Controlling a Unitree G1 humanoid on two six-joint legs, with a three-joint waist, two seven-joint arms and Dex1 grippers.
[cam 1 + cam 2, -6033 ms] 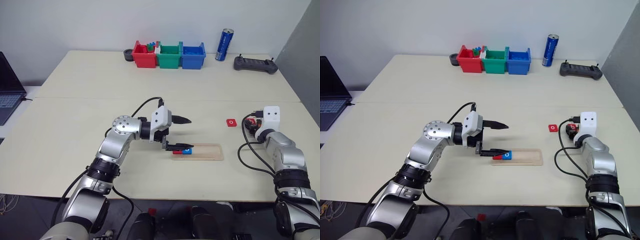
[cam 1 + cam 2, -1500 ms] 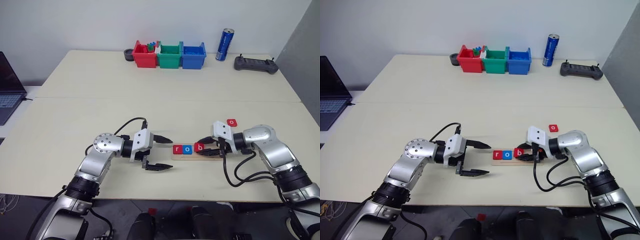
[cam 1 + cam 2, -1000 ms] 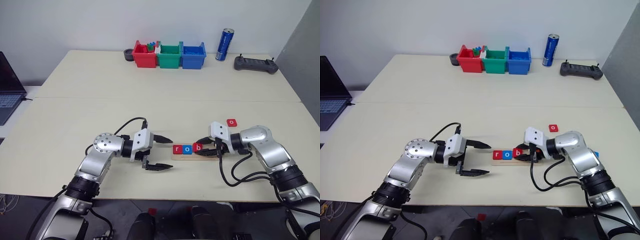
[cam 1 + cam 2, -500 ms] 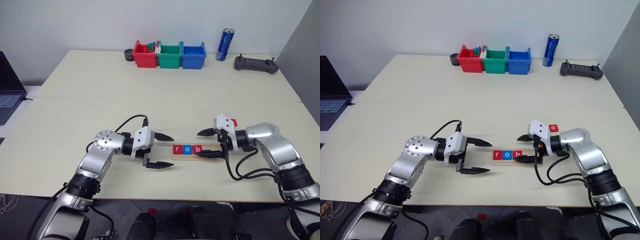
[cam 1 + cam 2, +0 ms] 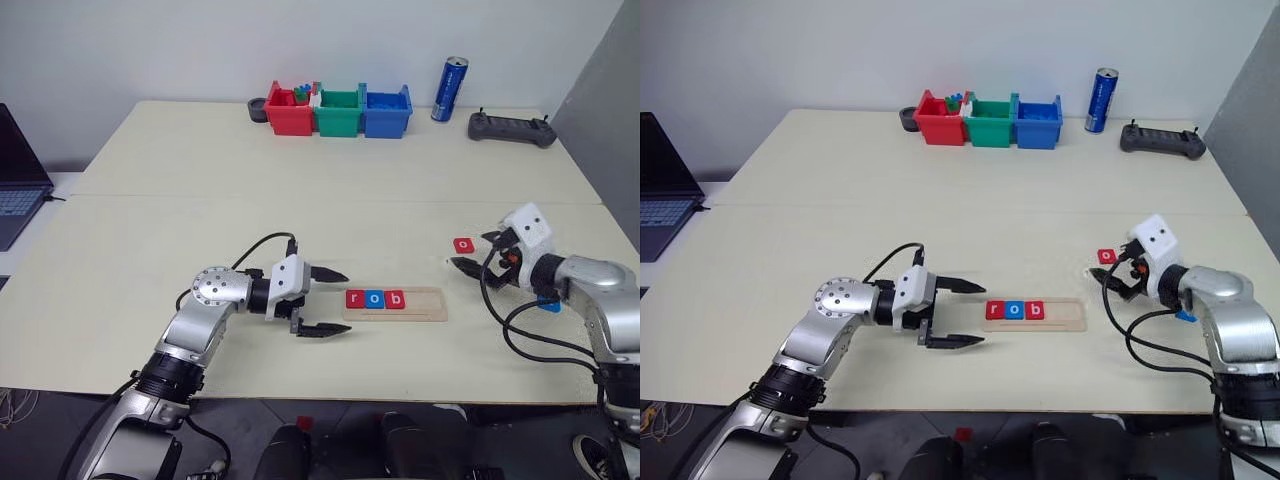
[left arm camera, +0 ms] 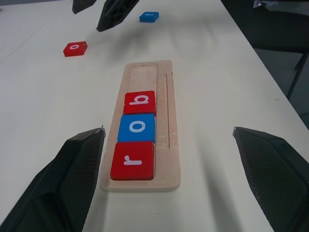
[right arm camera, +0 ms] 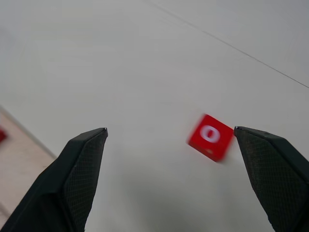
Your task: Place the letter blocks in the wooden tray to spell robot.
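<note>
**Mia:** Looking down from the head view, I see the wooden tray (image 5: 395, 302) with three letter blocks in it: the red r (image 5: 354, 298), the blue o (image 5: 374, 298) and the red b (image 5: 395, 298). They touch, side by side, at the tray's 9 o'clock end.

**Ben:** What has just changed?

**Mia:** A second ago the right gripper (image 5: 478, 252) was at the tray, by the b. Now it has let go, opened wide, and swung away toward 3 o'clock. It is near the loose red o (image 5: 463, 245) on the table (image 5: 200, 200). A blue block (image 5: 548, 305) peeks out by the right arm; I can't read its letter.

**Ben:** And the left gripper (image 5: 327, 302)?

**Mia:** It hangs at 9 o'clock of the tray, open, holding nothing. It is barely moving.

**Ben:** What about the left wrist view?

**Mia:** The tray runs away from the camera, r (image 6: 132, 160) closest, then o (image 6: 137, 128), then b (image 6: 140, 102). The far half is bare wood. Past it lie the red o (image 6: 75, 48) and the blue block (image 6: 148, 16).

**Ben:** The right wrist view?

**Mia:** The red o (image 7: 210, 137) sits between the two wide fingers, closer to one of them.

**Ben:** So?

**Mia:** I think "rob" is done. That o likely goes next, then the last block.
</note>
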